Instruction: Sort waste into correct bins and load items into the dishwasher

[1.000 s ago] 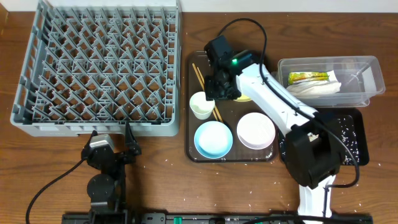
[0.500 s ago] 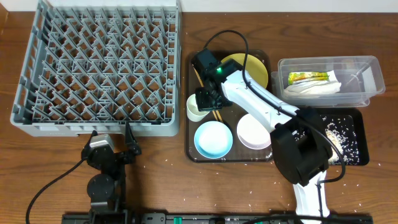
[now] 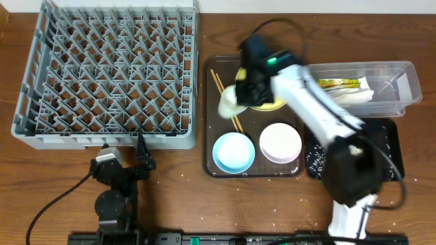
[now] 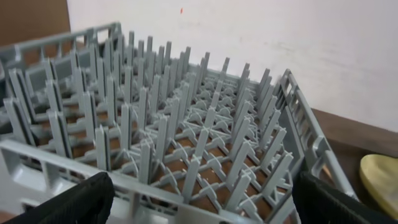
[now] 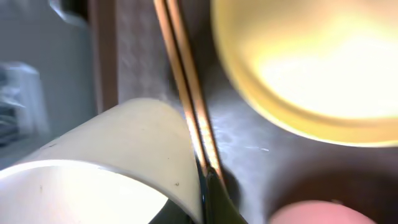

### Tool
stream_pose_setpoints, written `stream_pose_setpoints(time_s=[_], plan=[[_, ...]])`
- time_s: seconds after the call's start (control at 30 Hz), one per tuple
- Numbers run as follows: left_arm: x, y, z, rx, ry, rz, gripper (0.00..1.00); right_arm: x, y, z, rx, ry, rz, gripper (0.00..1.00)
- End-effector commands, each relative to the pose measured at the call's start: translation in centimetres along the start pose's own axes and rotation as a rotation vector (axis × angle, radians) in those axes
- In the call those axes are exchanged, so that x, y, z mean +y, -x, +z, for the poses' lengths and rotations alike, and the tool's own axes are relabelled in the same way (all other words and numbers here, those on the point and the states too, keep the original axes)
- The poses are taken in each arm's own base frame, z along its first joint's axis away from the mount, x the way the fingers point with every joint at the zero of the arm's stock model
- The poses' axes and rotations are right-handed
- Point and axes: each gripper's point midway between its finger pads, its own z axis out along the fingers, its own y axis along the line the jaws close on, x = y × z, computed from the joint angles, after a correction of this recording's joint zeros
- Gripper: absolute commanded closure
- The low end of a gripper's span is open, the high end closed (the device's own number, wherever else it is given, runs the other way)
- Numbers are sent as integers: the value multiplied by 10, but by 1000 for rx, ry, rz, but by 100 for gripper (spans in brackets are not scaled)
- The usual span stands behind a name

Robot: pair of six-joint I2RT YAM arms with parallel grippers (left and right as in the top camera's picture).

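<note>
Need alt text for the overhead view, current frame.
The right arm's claw grips a small white cup over the left side of a dark brown serving tray holding a light blue bowl, white bowl, round yellow plate and thin wooden chopsticks. A grey plastic dish rack sits to the left; the left claw rests open in front of it.

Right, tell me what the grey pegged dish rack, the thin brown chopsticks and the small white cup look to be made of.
The grey pegged dish rack: moulded plastic, matt, going by its uniform lattice and pegs. The thin brown chopsticks: probably wood or bamboo, warm brown with slight sheen. The small white cup: smooth, opaque, off-white; ceramic or hard plastic, I cannot tell which.
</note>
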Motion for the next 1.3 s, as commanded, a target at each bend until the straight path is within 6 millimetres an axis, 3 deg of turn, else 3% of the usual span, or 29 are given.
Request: stream_pose_setpoints(time_s=[0.0,0.2,0.27,0.47,0.67,0.77,0.93,1.1,1.2,1.27], plan=[[-9,25,-4,-16,-25,-107,8,5,9,-54,-83,106,-32,99],[-39,41,10,127,-119,-136,8,-1,16,-86,-144,153,-25,99],[-47,48,18,171,-140,-155,8,-3,17,-90,-148,168,-20,99],[-100,70,48,351,-332,-253,8,1,21,-97,-142,268,-34,99],[-143,57,59,557,-524,-506,8,10,26,-105,-157,365,-71,99],[-146,38,68,693,-470,-742,8,22,28,-111,-167,447,-129,99],[-165,19,53,977,-456,-1081,8,43,31,-124,-193,573,-205,99],[-170,13,48,1045,-478,-1106,8,52,28,-132,-199,646,-263,99],[-184,31,42,1037,-627,-1066,8,48,27,-134,-198,679,-274,99],[-200,58,35,1042,-816,-1050,8,47,26,-143,-202,754,-299,99]])
